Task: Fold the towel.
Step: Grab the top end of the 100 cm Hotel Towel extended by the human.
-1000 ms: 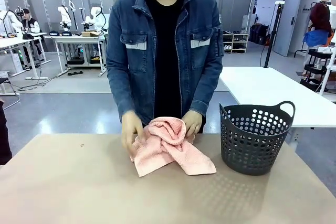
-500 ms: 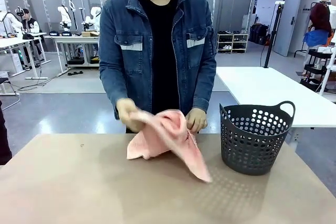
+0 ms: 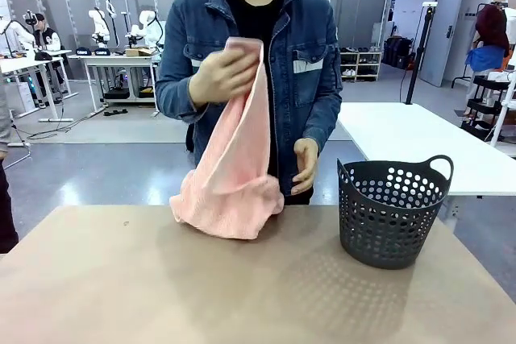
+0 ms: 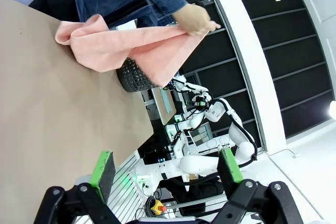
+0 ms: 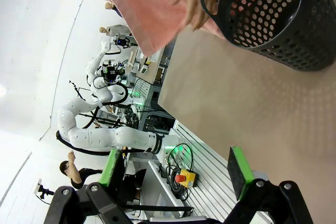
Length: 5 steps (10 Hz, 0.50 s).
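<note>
A person at the far side holds the salmon-pink towel (image 3: 230,175) up by one end with a hand (image 3: 226,74) at chest height. The bunched lower end hangs down to the table (image 3: 121,279). The person's other hand (image 3: 306,165) hangs beside the towel. In the left wrist view the towel (image 4: 126,48) stretches from the tabletop to the raised hand (image 4: 197,19), far from my left gripper (image 4: 165,166), which stands open with nothing between its fingers. My right gripper (image 5: 176,167) is also open and holds nothing, with the towel (image 5: 144,9) far beyond it.
A dark perforated basket (image 3: 393,211) with handles stands at the table's right, close to the towel and the person's lower hand; it also appears in the wrist views as the basket (image 5: 273,14) and the basket (image 4: 134,74). A white table (image 3: 419,142) stands behind it.
The person has lifted the crumpled towel off the table, raising one end to chest height so it hangs down. The other hand has let go. Neither gripper has changed.
</note>
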Available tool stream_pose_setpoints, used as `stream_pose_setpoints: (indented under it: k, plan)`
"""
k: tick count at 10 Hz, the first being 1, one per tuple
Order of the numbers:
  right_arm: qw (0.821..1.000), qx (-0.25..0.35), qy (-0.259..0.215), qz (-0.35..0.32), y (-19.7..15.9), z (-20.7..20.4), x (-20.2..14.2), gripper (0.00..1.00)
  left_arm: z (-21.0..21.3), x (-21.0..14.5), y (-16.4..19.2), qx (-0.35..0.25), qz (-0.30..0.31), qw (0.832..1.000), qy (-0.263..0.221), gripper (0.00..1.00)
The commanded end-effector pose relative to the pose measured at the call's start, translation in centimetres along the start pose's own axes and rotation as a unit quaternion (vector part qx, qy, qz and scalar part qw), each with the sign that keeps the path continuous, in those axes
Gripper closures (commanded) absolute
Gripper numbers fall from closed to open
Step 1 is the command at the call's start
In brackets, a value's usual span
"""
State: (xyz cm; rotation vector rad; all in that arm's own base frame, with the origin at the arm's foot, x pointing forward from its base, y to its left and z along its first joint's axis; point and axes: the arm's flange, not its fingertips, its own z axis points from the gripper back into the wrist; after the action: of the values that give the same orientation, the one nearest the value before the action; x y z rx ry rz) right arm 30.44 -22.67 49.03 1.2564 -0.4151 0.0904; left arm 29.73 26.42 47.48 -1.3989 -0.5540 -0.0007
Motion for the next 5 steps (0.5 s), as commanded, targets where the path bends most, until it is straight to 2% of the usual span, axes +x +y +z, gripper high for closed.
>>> stream_pose_setpoints:
  k: [1,5]
  plan:
    - [1.000,0.005,0.000,0.006,0.04,0.18,0.05,0.00,0.18,-0.13,-0.08,-0.002,0.004,1.000,0.005,0.00]
    - [1.000,0.005,0.000,0.006,0.04,0.18,0.05,0.00,0.18,-0.13,-0.08,-0.002,0.004,1.000,0.005,0.00]
